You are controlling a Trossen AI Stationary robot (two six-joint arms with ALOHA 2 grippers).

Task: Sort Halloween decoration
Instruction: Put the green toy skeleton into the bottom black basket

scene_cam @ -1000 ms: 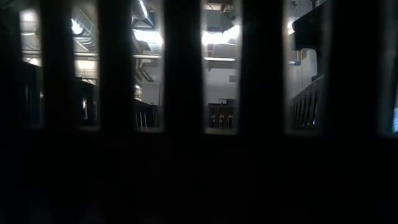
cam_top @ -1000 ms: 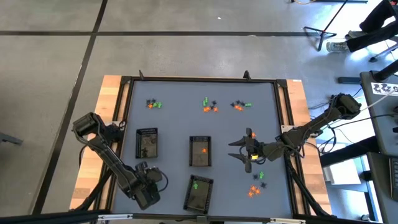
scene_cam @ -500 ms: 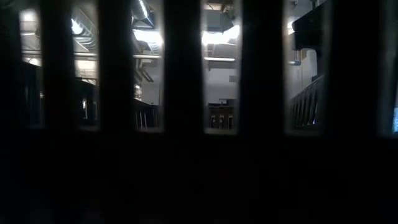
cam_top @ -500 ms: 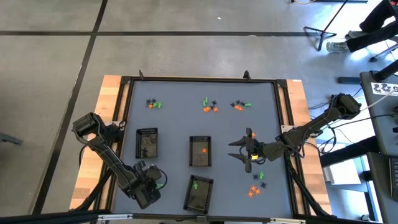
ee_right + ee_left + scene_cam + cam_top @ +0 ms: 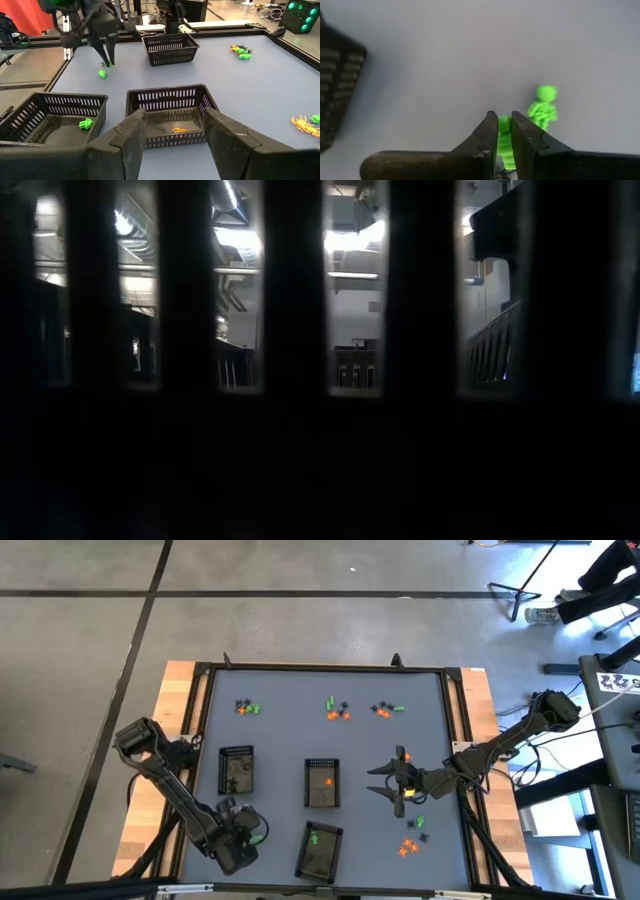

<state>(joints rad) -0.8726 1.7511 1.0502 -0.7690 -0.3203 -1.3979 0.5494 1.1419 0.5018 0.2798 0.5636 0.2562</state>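
Judging by their look, the bright orange, green and black moulded-plastic Halloween trinkets are nearly weightless, stiff and smooth, with thin limbs that give little to pinch, so each wants a hold across its thickest part, squarely between the pads, or it may well squirt sideways. In the left wrist view the left end effector (image 5: 504, 131) has its two dark fingers drawn almost together with a bright green plastic piece (image 5: 504, 142) wedged in the narrow gap between them, while a second bright green round-headed figure (image 5: 543, 107) lies on the grey counter (image 5: 445, 60) just beside the fingertips (whether the two greens touch I cannot tell). From above, that left end effector (image 5: 247, 835) sits near the front left of the counter, to the left of the nearest dark slatted plastic tray. The right end effector (image 5: 172, 132) stands half open and holds nothing, poised beside the middle dark slatted tray (image 5: 171, 100), which holds an orange spider-like trinket (image 5: 179, 130); a green trinket (image 5: 86, 122) lies in the neighbouring tray (image 5: 30, 111). Loose clusters remain: three along the far side (image 5: 336, 710) and one near the front right (image 5: 411, 843). The low view shows nothing of the work.
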